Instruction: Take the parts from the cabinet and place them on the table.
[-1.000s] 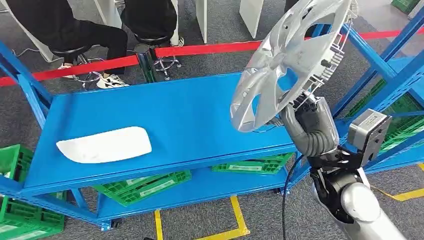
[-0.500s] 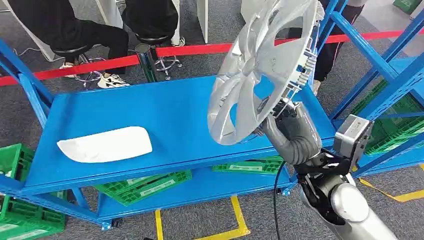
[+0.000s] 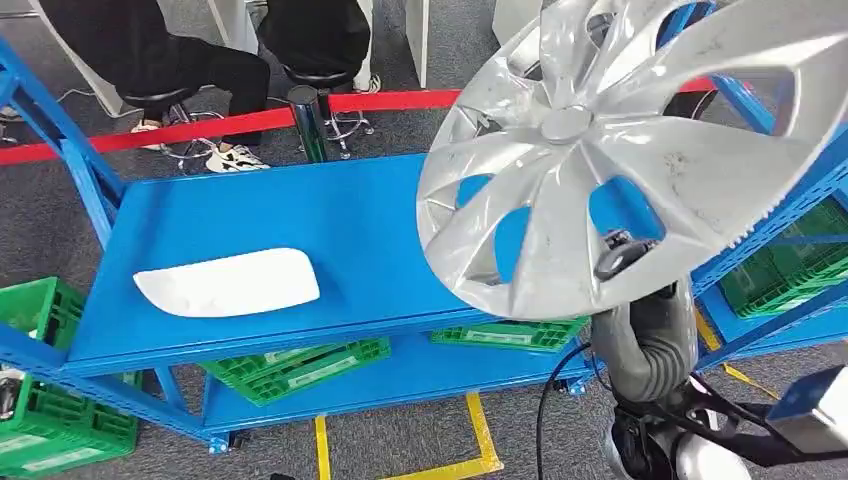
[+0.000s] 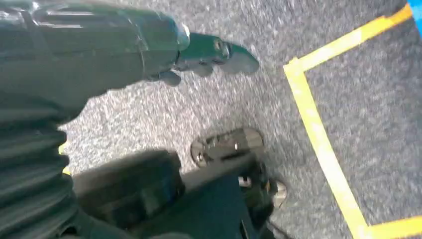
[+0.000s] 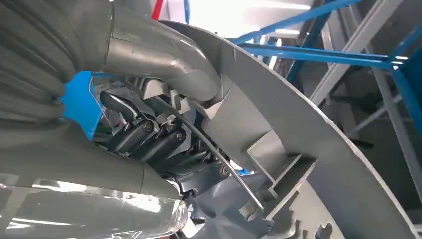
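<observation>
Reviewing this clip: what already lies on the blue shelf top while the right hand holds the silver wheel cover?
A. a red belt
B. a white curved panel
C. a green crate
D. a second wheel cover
B: a white curved panel lies on the blue shelf top, left of the wheel cover held by the right hand.

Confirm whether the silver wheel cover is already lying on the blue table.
No. The right hand holds the wheel cover in the air above the blue table; a white part lies there.

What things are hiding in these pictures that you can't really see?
- Right hand: head view, covered by the silver wheel cover it holds.
- Wheel cover's right rim: cut off by the frame edge.
- Blue table: right end hidden behind the cover.
- Left hand: wrist view, blurred, fingers unclear.
</observation>
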`<state>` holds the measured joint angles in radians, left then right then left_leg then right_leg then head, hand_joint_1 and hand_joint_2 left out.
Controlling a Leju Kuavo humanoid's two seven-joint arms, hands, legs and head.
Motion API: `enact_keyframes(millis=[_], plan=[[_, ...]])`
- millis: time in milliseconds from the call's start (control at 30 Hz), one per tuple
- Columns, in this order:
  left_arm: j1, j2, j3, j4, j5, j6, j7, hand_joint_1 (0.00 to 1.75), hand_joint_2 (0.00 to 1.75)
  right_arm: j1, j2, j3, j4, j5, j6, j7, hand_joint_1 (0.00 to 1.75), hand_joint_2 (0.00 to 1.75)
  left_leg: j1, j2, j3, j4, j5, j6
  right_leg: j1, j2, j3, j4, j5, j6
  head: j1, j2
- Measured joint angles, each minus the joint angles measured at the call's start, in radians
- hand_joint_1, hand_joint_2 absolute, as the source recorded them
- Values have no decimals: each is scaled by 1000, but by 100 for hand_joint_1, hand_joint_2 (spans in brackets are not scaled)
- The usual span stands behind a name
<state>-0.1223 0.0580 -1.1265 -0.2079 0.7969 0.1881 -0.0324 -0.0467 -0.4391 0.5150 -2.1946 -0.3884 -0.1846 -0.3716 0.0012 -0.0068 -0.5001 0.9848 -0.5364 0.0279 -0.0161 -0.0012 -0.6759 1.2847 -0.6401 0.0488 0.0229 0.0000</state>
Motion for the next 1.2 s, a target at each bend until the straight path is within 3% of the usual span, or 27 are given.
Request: enact_keyframes(millis=[100, 133, 167, 200, 233, 333, 367, 400, 500, 533, 567, 600, 667, 700, 733, 833, 867, 900, 933, 967, 1000, 1033, 1067, 1100, 1133, 1167, 1200], plan=[[0, 1, 0, 0, 0, 2, 0, 0, 175, 5, 0, -2, 0, 0, 2, -3, 175, 175, 0, 0, 0, 0, 0, 0, 0, 0, -4, 11, -1, 0, 0, 0], [0, 11, 0, 0, 4, 8, 5, 0, 175, 25, 5, -12, 2, -6, 7, -18, 175, 175, 0, -1, 0, 1, 1, -1, -2, 0, -6, 22, 13, 1, 3, 0], [0, 26, 1, 0, 14, 22, 18, 0, 175, 60, 18, -33, 5, -19, 10, -51, 175, 175, 2, -7, 0, 7, -2, -5, -8, -1, 63, -119, 112, 0, 4, 0], [-1, 42, 2, 0, 25, 22, 24, 0, 175, 88, 31, -55, 7, -33, 9, -88, 175, 175, -2, -11, -7, 16, -8, -19, -8, 0, 130, -243, 134, -2, 5, 0], [-1, 45, 3, 0, 28, 22, 26, 0, 175, 104, 38, -64, 6, -36, 8, -103, 175, 175, -3, -13, -13, 21, -6, -25, -4, 4, 129, -254, 144, -13, 4, 0], [1, 62, 7, 0, 32, 21, 27, 0, 175, 134, 61, -86, 6, -41, 5, -128, 175, 175, -1, -13, -22, 22, 3, -42, -3, 3, 122, -263, 137, -25, 1, 0], [1, 67, 7, 0, 33, 21, 27, 0, 175, 140, 68, -92, 6, -40, 4, -132, 175, 175, 0, -9, -24, 29, -13, -49, -11, 0, 120, -275, 143, -37, 1, 0], [1, 68, 7, -1, 34, 21, 27, 0, 175, 146, 74, -96, 6, -40, 4, -133, 175, 175, -1, 4, -34, 53, -45, -54, -9, 0, 117, -277, 147, -45, -5, 0], [0, 70, 8, -1, 38, 21, 27, 0, 175, 157, 93, -108, 6, -34, 2, -136, 175, 175, 5, 7, -108, 257, -172, -61, -2, -1, 95, -277, 162, -62, -32, 0], [0, 72, 8, -1, 39, 21, 27, 0, 175, 159, 100, -110, 7, -29, 1, -137, 175, 175, 6, 7, -120, 299, -185, -61, 1, -1, 86, -276, 169, -63, -35, 0], [0, 74, 8, -1, 42, 22, 27, 0, 175, 161, 106, -110, 7, -24, -1, -138, 175, 175, 6, 7, -112, 297, -172, -60, 3, -1, 77, -274, 175, -63, -36, 0], [0, 75, 8, -1, 45, 24, 28, 0, 175, 162, 112, -109, 8, -20, -2, -139, 175, 175, 6, 7, -84, 259, -141, -57, 5, -1, 69, -272, 180, -63, -38, 0], [-2, 79, 11, -1, 51, 31, 30, 0, 175, 162, 123, -109, 10, -18, -3, -146, 175, 175, 4, 6, 14, 98, -63, -46, 8, 1, 58, -271, 192, -59, -39, 0], [-4, 83, 16, -1, 53, 32, 32, 0, 175, 162, 129, -109, 10, -18, -4, -150, 175, 175, 3, 2, 60, 19, -55, -37, 8, 0, 55, -270, 199, -56, -40, 0], [-6, 85, 20, -1, 55, 33, 33, 0, 175, 161, 133, -109, 10, -19, -3, -154, 175, 175, -1, 1, 74, -15, -60, -36, 12, 1, 48, -269, 206, -49, -39, 0], [-4, 86, 25, -1, 58, 36, 36, 0, 175, 157, 139, -108, 16, -19, -1, -159, 175, 175, -9, -2, 55, -9, -39, -26, 6, 1, 48, -281, 234, -32, -38, 0], [-5, 85, 25, -1, 58, 36, 36, 0, 175, 157, 140, -108, 17, -19, -1, -159, 175, 175, 0, 1, 42, -21, -21, -19, 7, 6, 42, -280, 238, -26, -39, 0], [-9, 85, 26, -1, 58, 37, 36, 0, 175, 157, 142, -108, 19, -19, -1, -160, 175, 175, 1, 2, 34, -19, -8, -13, 7, 6, 26, -263, 200, -20, -40, 0], [-10, 85, 26, -1, 58, 37, 37, 0, 175, 156, 143, -109, 20, -19, 0, -160, 175, 175, 0, 3, 19, -19, 2, -5, 6, 5, 13, -220, 142, -16, -29, 0], [-9, 85, 27, -1, 58, 37, 37, 0, 175, 155, 144, -108, 22, -19, 0, -161, 175, 175, -2, 4, 4, -18, 13, -3, 5, 4, -3, -143, 73, -11, -20, 0], [-8, 85, 27, -1, 58, 37, 37, 0, 175, 155, 145, -108, 26, -19, 0, -161, 175, 175, -4, 4, -10, -17, 25, -1, 6, 4, -15, -65, 23, -8, -17, 0], [-8, 85, 27, -1, 58, 37, 37, 0, 175, 155, 146, -108, 27, -19, 0, -161, 175, 175, -6, 5, -23, -16, 35, 0, 6, 4, -19, -6, 1, -6, -14, 0], [-8, 85, 27, -1, 58, 37, 37, 0, 175, 155, 146, -108, 31, -20, 1, -161, 175, 175, -8, 5, -39, -14, 45, 0, 6, 4, -10, 25, 14, -7, -10, 0], [-8, 85, 27, -1, 58, 37, 36, 0, 175, 155, 147, -108, 32, -21, 2, -161, 175, 175, -10, 5, -53, -12, 54, 0, 6, 4, 12, 14, 43, -9, -10, 0], [-8, 85, 27, -1, 58, 38, 35, 0, 175, 154, 148, -108, 32, -22, 2, -161, 175, 175, -11, 6, -67, -8, 62, -2, 7, 4, 48, -29, 79, -12, -9, 0], [-8, 85, 28, -1, 57, 37, 34, 0, 175, 152, 149, -108, 32, -21, 2, -162, 175, 175, -12, 5, -78, -5, 69, -4, 7, 4, 105, -109, 108, -18, -8, 0], [-8, 85, 30, -1, 55, 37, 32, 0, 175, 150, 150, -108, 32, -21, 2, -165, 175, 175, -13, 6, -85, -2, 75, -7, 8, 4, 176, -209, 113, -25, -6, 0]])
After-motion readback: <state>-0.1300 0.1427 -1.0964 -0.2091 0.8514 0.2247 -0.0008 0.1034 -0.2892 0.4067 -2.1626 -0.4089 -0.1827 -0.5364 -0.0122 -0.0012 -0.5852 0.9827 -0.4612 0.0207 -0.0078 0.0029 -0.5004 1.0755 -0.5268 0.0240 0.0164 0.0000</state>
